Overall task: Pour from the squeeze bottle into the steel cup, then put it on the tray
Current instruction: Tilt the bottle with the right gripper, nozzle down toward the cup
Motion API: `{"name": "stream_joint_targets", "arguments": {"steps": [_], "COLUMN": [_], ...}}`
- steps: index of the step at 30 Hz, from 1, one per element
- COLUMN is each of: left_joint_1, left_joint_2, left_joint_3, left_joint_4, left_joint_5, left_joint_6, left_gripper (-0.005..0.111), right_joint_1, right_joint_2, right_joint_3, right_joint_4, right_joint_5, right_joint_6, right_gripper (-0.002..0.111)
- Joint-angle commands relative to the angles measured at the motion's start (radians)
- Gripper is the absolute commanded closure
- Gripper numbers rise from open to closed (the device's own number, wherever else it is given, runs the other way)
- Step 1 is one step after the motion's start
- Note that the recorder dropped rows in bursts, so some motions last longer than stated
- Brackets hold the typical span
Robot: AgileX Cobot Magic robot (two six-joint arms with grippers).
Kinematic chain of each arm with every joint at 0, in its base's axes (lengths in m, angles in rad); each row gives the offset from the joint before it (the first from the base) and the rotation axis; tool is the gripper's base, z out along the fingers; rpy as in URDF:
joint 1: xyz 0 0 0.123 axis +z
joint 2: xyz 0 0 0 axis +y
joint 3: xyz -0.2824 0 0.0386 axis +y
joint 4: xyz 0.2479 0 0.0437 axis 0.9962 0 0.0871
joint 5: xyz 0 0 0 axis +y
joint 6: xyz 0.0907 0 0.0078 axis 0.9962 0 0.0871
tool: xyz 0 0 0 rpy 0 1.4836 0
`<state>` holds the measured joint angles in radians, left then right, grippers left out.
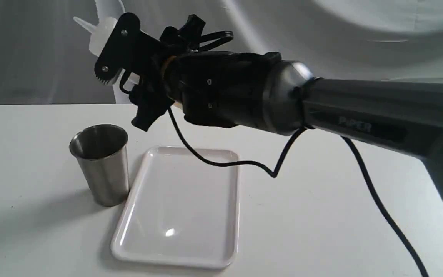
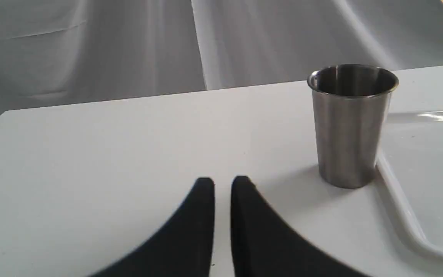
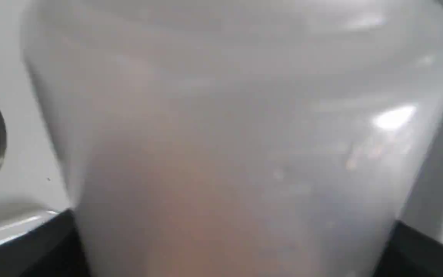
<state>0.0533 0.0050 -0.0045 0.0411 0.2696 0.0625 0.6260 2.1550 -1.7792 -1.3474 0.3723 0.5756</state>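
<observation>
1. As I scan from the left side of the white table [image 1: 321, 215], my left gripper [image 2: 222, 184] comes first. Its two black fingers [image 2: 202, 231] stand close together with only a thin slit between them, clenched on nothing, well above bare tabletop.
2. Next is the brushed stainless-steel tumbler, the steel cup [image 1: 100, 165], upright on the table with its mouth up. I cannot tell from either view whether anything is in it.
3. High above the cup, my right gripper [image 1: 123, 92] is grasping the translucent whitish plastic squeeze bottle [image 1: 100, 34] across its body. The bottle is in the air and tilted, its cone nozzle [image 1: 81, 21] pointing left and slightly up. In the right wrist view the bottle [image 3: 225, 134] fills nearly everything, with a brownish tint towards the fingers.
4. Just beside the cup, on its right, lies the flat glossy white rectangular plastic tray [image 1: 179, 207]. The cup's base stands by the tray's rim; I cannot tell whether they touch.
5. Further right, the dark right arm [image 1: 360, 115] reaches in over the tray, and a black cable [image 1: 379, 204] hangs beneath it.
</observation>
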Motion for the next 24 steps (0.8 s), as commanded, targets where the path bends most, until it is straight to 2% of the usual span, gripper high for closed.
{"name": "stream_joint_targets", "arguments": {"steps": [1, 15, 24], "left_joint_1": [-0.006, -0.006, -0.006], "left_joint_2": [-0.005, -0.005, -0.005], "left_joint_3": [0.004, 0.004, 0.004], "left_joint_4": [0.0, 0.0, 0.0], "left_joint_5": [-0.004, -0.004, -0.004], "left_joint_6": [-0.002, -0.002, -0.002], "left_gripper": [0.098, 0.098, 0.098], "right_joint_1": [0.003, 0.042, 0.042], "right_joint_2": [0.0, 0.029, 0.052], "right_joint_3": [-0.014, -0.014, -0.014], "right_joint_4": [-0.055, -0.133, -0.137], "right_joint_5": [0.056, 0.152, 0.227], "right_joint_6": [0.005, -0.218, -0.239], "right_gripper": [0.108, 0.108, 0.108]}}
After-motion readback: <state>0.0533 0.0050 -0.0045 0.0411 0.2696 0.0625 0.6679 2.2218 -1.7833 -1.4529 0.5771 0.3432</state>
